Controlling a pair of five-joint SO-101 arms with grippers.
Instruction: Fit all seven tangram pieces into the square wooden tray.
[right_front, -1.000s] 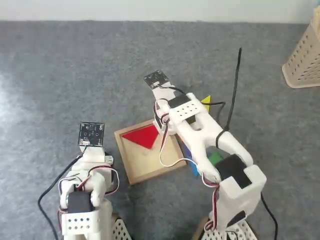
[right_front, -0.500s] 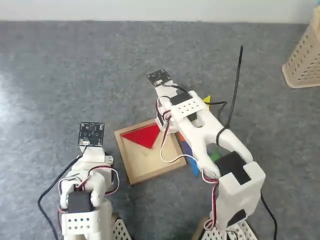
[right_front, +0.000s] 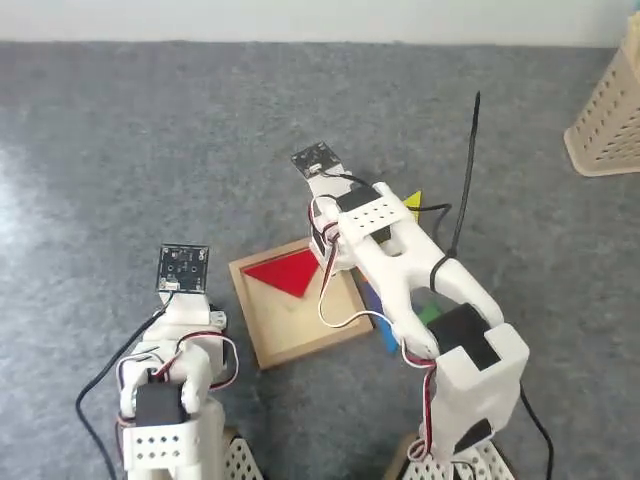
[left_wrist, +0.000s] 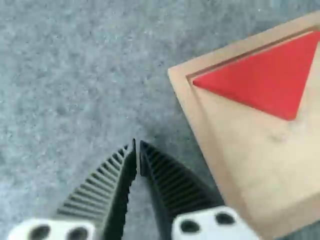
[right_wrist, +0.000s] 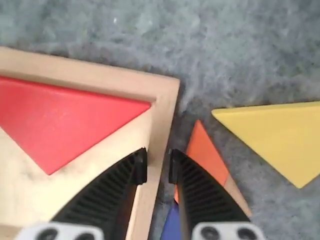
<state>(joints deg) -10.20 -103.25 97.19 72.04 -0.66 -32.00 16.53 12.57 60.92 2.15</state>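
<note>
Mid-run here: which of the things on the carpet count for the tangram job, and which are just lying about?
For the job: wooden tray; red triangle inside it; yellow triangle, orange piece, blue piece and green piece outside it.
Lying about: slatted basket; black cable.

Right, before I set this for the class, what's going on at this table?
Two robot arms are doing a tangram. A red triangle lies in the wooden tray, against one side. The right gripper hangs over the tray's rim, jaws a little apart, holding nothing. Just outside that rim, a yellow triangle, an orange piece and a blue piece lie on the grey carpet. The left gripper is shut and empty over the carpet beside the tray.
</note>
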